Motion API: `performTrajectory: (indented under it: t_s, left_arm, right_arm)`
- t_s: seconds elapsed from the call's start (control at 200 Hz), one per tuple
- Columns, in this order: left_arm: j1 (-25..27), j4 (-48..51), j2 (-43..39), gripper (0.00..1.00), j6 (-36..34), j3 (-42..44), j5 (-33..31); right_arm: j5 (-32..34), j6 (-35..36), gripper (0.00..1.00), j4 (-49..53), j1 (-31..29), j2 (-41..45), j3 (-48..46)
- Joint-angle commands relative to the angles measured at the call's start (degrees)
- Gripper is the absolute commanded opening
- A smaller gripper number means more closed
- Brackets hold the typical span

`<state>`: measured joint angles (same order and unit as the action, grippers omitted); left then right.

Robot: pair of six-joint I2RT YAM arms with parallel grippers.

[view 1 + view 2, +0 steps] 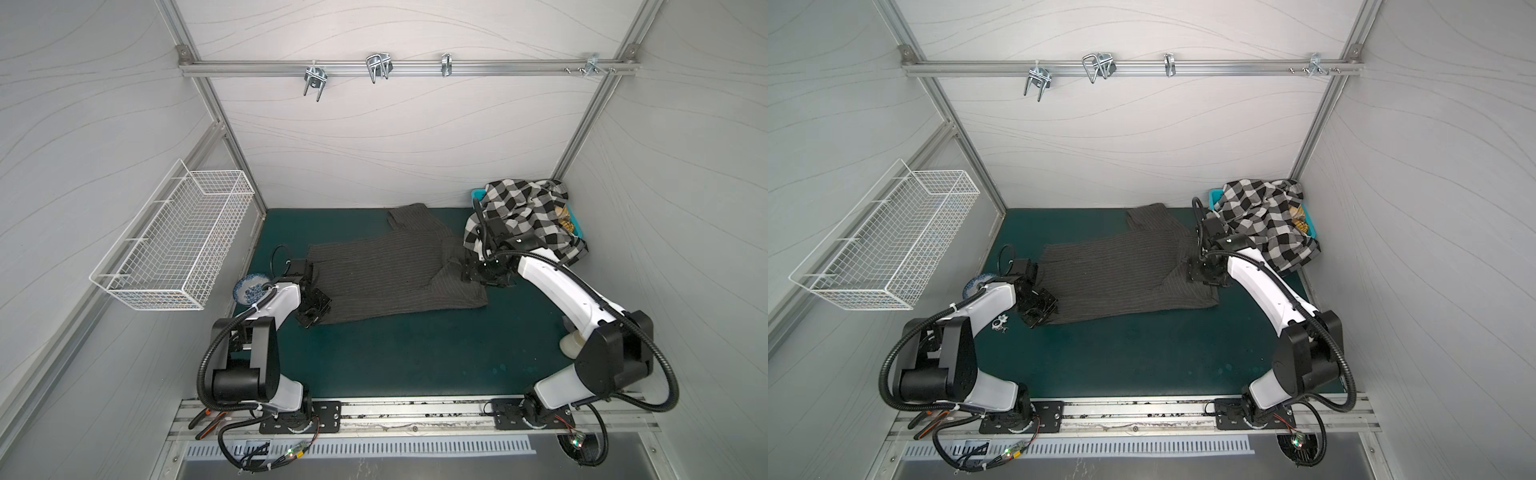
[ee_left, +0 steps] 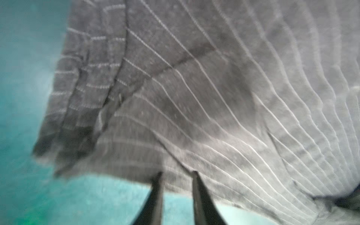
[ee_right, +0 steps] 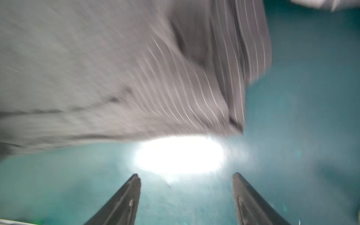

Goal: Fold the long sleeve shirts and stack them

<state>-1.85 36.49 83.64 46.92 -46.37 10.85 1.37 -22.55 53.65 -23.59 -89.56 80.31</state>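
A dark charcoal pinstriped long sleeve shirt [image 1: 395,274] [image 1: 1121,270] lies spread flat on the green mat, one sleeve reaching toward the back wall. My left gripper [image 1: 312,309] [image 1: 1038,309] sits at its left hem; in the left wrist view its tips [image 2: 176,172] stand a narrow gap apart at the cloth's edge [image 2: 194,97]. My right gripper [image 1: 469,272] [image 1: 1196,270] is at the shirt's right end, open wide [image 3: 186,174] over bare mat beside the cloth [image 3: 116,78]. A black-and-white checked shirt [image 1: 523,216] [image 1: 1266,216] is heaped on the teal basket [image 1: 478,193] at the back right.
A white wire basket [image 1: 174,245] hangs on the left wall. A blue-and-white bowl [image 1: 251,286] sits by the left arm. A pale cup [image 1: 571,343] stands behind the right arm. Metal hooks [image 1: 378,66] hang on the rear rail. Orange-handled tools [image 1: 208,419] lie at the front left.
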Motion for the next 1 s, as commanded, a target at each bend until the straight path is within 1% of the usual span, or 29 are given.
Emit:
performTrajectory:
  t_s: [0.0, 0.07, 0.165, 0.27, 0.335, 0.435, 0.535, 0.64, 0.73, 0.8, 0.86, 0.905, 0.995]
  left_arm:
    - [2.67, 1.26, -1.0, 0.29, 1.48, -4.11, 0.27]
    - [3.34, -0.35, -0.13, 0.27, 2.98, -4.87, 2.13]
    - [3.43, -2.89, 2.41, 0.26, 5.0, -5.25, 3.89]
    - [3.52, -5.28, 6.39, 0.25, 6.28, -5.86, 4.59]
    - [3.52, -5.83, 9.54, 0.22, 6.44, -6.17, 4.62]
    - [3.43, -6.33, 12.6, 0.19, 6.35, -5.2, 4.37]
    - [3.26, -5.64, 13.47, 0.18, 4.92, -3.5, 2.85]
    - [3.17, -4.15, 12.02, 0.17, 2.65, -1.58, 1.02]
    - [2.91, -3.12, 9.1, 0.17, 0.85, 1.22, 0.72]
    - [2.82, -2.39, 6.21, 0.17, -0.46, 3.15, 0.73]
    - [2.84, -1.7, 4.11, 0.19, -1.12, 3.83, 0.66]
    - [2.86, -1.07, 3.24, 0.2, -1.97, 3.17, 0.62]
    - [2.9, 1.09, 2.77, 0.22, -3.21, -0.24, 0.27]
  right_arm:
    - [-1.99, 3.28, 0.73, -1.43, 1.92, -9.73, 4.48]
    - [-3.26, 4.32, 0.73, -4.76, 2.91, -13.52, 5.86]
    - [-4.33, 4.89, 0.73, -5.92, 3.54, -17.71, 7.21]
    - [-3.93, 4.88, 0.72, -7.3, 4.0, -20.59, 5.19]
    - [-4.4, 4.55, 0.72, -8.6, 4.25, -21.04, 2.27]
    - [-5.71, 3.55, 0.71, -10.34, 4.2, -19.67, -3.79]
    - [-7.72, 1.09, 0.67, -11.31, 3.91, -15.64, -11.14]
    - [-9.73, -1.74, 0.66, -11.96, 2.65, -8.99, -19.31]
    - [-11.19, -2.25, 0.65, -9.76, 1.39, -4.22, -22.56]
    - [-9.09, -1.87, 0.65, -5.87, 0.35, 0.03, -22.53]
    - [-2.37, -1.71, 0.67, -1.37, -0.49, 2.9, -19.69]
    - [1.34, -1.21, 0.69, 1.16, -0.84, 3.79, -16.01]
    - [4.74, -0.45, 0.72, 3.56, -0.86, 2.02, -8.04]
